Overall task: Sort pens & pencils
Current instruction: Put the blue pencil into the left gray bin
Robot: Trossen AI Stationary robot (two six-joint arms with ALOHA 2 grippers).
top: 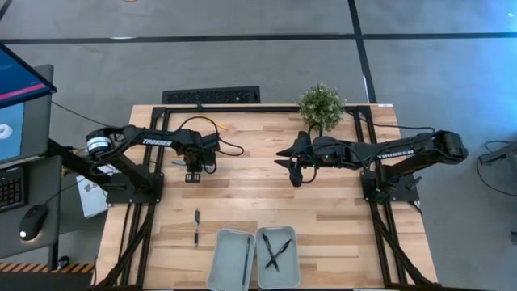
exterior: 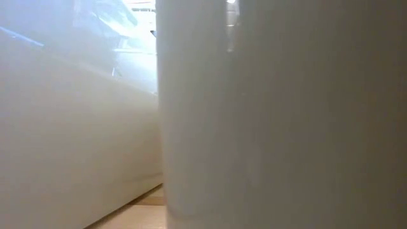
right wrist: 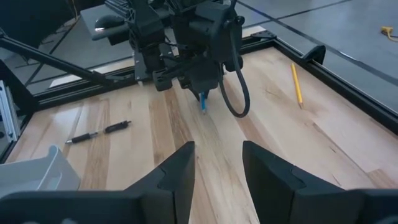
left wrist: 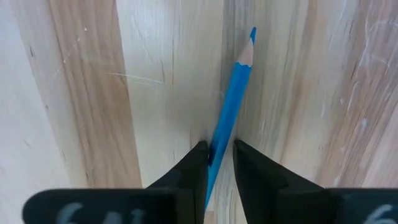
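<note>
Your left tool (left wrist: 219, 163) was down at the surface (left wrist: 155, 74), its fingers (left wrist: 193, 165) still closing around the blue pencil (left wrist: 231, 109) between them, tip pointing ahead. Your right tool (right wrist: 217, 165) hung released above the surface, facing the left. The yellow pencil (right wrist: 296, 83) lay well apart; one pen (right wrist: 99, 132) lay aside.

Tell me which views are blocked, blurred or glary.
Low view: almost wholly blocked by pale, out-of-focus surfaces right at the lens; only a sliver of wood shows. Left wrist view: the blue pencil is sharp, the left gripper fingers in front are soft. Right wrist view: glare on the table at the far side. High view: even light, clear.
</note>
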